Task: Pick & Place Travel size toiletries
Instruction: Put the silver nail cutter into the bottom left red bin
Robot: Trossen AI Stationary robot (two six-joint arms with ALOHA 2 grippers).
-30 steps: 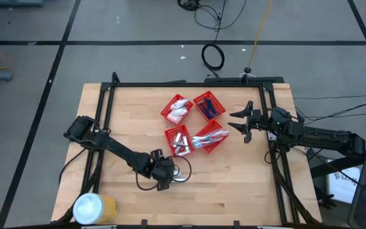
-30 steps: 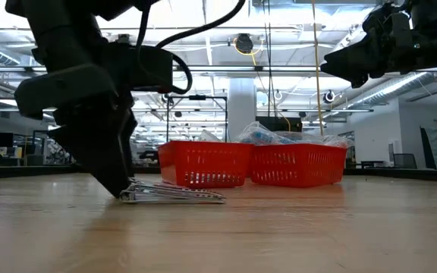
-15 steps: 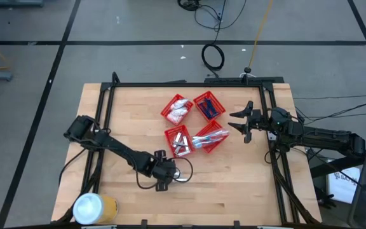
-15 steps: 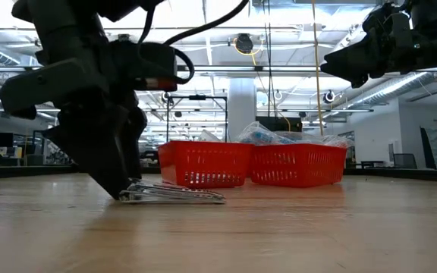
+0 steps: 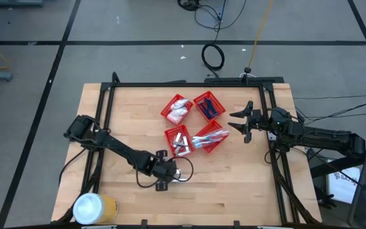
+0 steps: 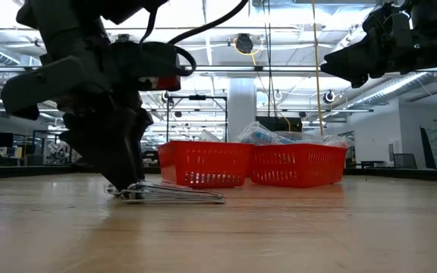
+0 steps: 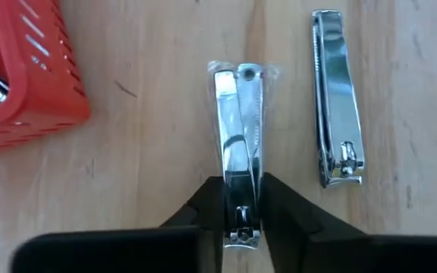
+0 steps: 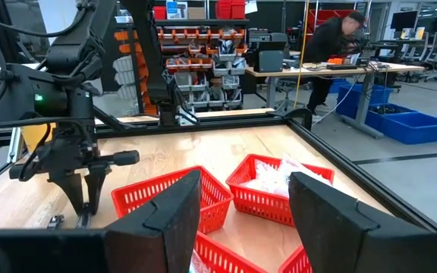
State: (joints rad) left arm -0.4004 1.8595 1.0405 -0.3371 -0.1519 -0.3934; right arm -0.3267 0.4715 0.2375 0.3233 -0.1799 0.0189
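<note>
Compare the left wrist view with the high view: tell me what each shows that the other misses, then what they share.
Only the left wrist view: two separate nail clippers, the left gripper closed on the wrapped nail clipper, a bare nail clipper beside it. Only the high view: the right gripper hovering open beside four red baskets, and the yellow can. Both: the wooden table and a basket.
</note>
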